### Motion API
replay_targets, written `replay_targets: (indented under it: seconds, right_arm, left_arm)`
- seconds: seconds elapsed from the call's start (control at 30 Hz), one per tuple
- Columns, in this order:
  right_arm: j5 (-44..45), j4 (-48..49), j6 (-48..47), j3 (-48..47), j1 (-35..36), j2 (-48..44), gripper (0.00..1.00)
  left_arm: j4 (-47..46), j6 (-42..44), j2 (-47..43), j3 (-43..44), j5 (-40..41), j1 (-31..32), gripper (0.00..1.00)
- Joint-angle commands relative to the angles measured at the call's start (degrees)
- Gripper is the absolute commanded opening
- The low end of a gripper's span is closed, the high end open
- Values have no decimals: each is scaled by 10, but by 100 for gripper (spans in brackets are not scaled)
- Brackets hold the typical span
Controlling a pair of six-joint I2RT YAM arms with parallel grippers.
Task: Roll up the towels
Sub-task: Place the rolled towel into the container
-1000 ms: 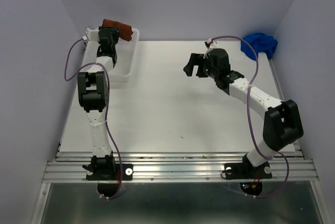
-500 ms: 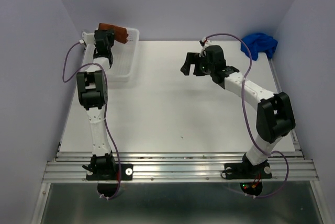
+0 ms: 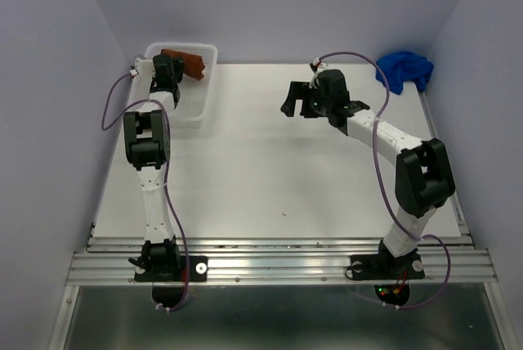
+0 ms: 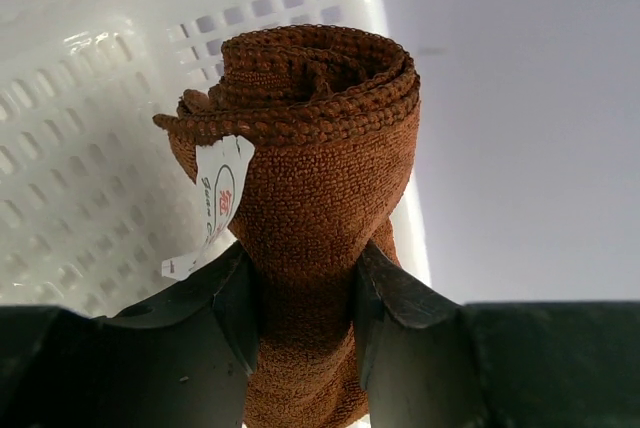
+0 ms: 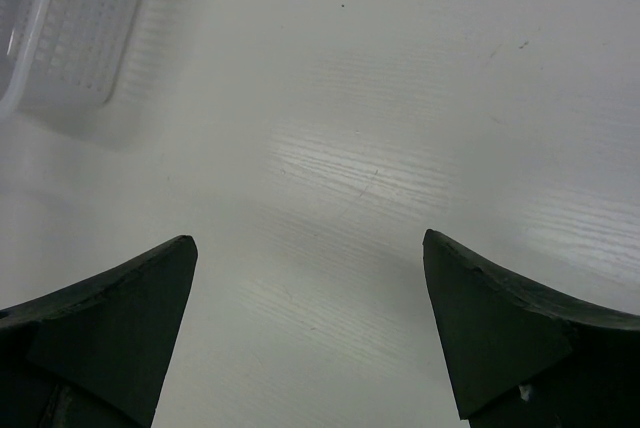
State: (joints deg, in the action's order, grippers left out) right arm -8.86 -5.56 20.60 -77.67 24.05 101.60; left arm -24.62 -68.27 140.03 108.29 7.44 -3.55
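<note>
Two towels show, with one basket and my two grippers. The rust-brown towel (image 4: 320,198) is rolled into a tight cylinder of nubbly looped cloth, and its spiral end faces the left wrist camera. One white printed label (image 4: 215,203) hangs from its edge. My left gripper (image 4: 305,268) is partly closed, its dark fingers pressed against either side of the roll. It holds the roll over the far end of the basket (image 3: 196,105) at the upper left of the overhead frame. I cannot tell whether the roll touches the basket floor. The basket is white hard plastic, rectangular, with walls and floor pierced by rows of small square holes.

The bright blue towel (image 3: 405,69) lies as a crumpled, unrolled heap in the upper right corner of the table (image 3: 270,170), well apart from my right gripper (image 5: 308,240). That gripper is spread wide with nothing between its fingers, hanging over the smooth white tabletop at the upper middle of the overhead frame.
</note>
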Motion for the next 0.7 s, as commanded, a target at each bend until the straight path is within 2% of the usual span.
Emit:
replay_targets:
  seconds: [0.0,0.3,0.37,0.47,0.5,0.57,0.67]
  right_arm:
    - [-5,6,10,-32,-8,2,100]
    - [-5,7,12,-28,-13,2,100]
    - [-5,7,12,-28,-13,3,100]
    - [-6,7,12,-27,-13,5,100]
    - [-7,6,12,-27,-18,5,100]
    - [-7,6,10,-28,-18,7,100]
    - [-8,6,10,-28,-18,9,100]
  left_arm:
    - [-4,4,2,44,-1,-1,0]
    - [110,21,49,140,-10,0,1]
    - [120,26,53,147,-9,0,6]
    - [138,34,53,161,2,0,22]
    - [142,38,53,164,5,1,31]
    - [150,38,51,166,9,1,36]
    - [163,43,47,168,13,1,49]
